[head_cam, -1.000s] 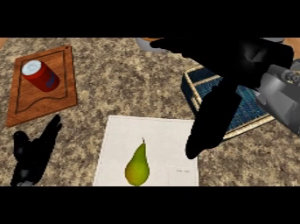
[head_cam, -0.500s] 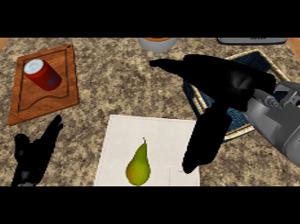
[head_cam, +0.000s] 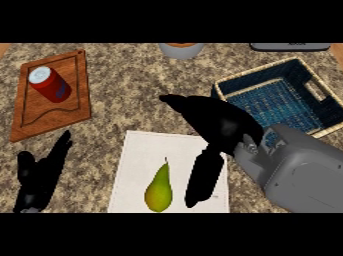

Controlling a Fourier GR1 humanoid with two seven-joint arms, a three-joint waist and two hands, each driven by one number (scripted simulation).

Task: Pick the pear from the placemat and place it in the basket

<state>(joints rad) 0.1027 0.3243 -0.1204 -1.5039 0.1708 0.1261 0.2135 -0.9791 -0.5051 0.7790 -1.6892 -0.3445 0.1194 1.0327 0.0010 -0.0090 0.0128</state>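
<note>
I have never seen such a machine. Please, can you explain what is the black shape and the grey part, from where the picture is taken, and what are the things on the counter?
The picture is taken from the robot's head, looking steeply down at a speckled stone counter. The grey part is its right forearm; the black shape on it is the right hand, open, fingers pointing left, thumb pointing down beside a green pear. The pear lies on a white placemat and nothing holds it. The left hand rests open at the lower left. At the upper right stands a blue woven basket with nothing in it. At the upper left a red can stands on a wooden board. A cup-like object sits at the top edge.
</note>
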